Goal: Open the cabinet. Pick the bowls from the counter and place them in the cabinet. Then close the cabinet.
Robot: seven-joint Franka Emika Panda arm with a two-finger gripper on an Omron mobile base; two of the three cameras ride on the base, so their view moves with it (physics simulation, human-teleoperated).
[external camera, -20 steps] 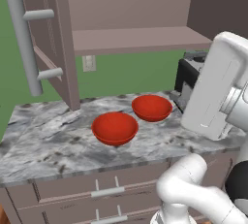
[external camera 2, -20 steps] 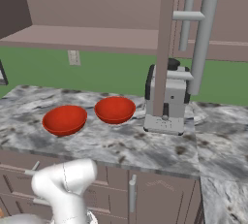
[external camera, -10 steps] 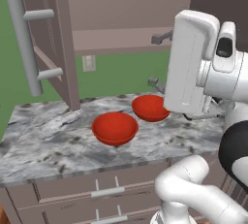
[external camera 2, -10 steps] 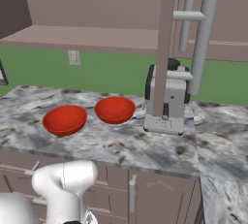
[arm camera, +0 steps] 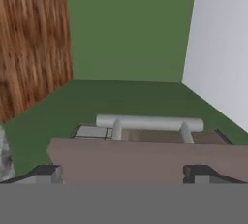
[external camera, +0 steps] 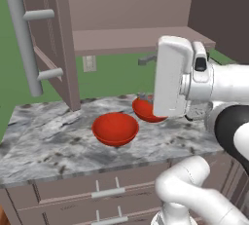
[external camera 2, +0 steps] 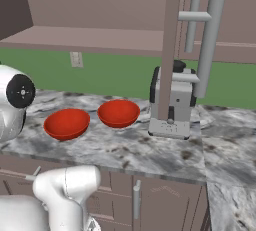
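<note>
The cabinet (external camera: 126, 39) stands open, its left door (external camera: 58, 44) swung out and its right door (external camera 2: 170, 50) edge-on above the coffee machine. Two red bowls rest on the counter (external camera: 44, 141): the near bowl (external camera: 115, 128) (external camera 2: 66, 123) in full sight, the far bowl (external camera: 145, 113) (external camera 2: 118, 112) partly behind my hand. My gripper (external camera: 144, 77) hangs above the far bowl, below the cabinet shelf, and points left. Its fingers are spread wide with nothing between them. In the hand view the gripper (arm camera: 123, 174) faces a mauve door edge with a grey bar handle (arm camera: 147, 122).
A coffee machine (external camera 2: 172, 100) stands on the counter (external camera 2: 150, 147) right of the bowls, under the open right door. Drawer fronts (external camera: 107, 190) run below the counter edge. A wall socket (external camera: 89, 63) sits on the green wall behind.
My arm has swung left across the left base view and now covers part of the far bowl. The bowls and doors have not moved; the jaws stay wide.
</note>
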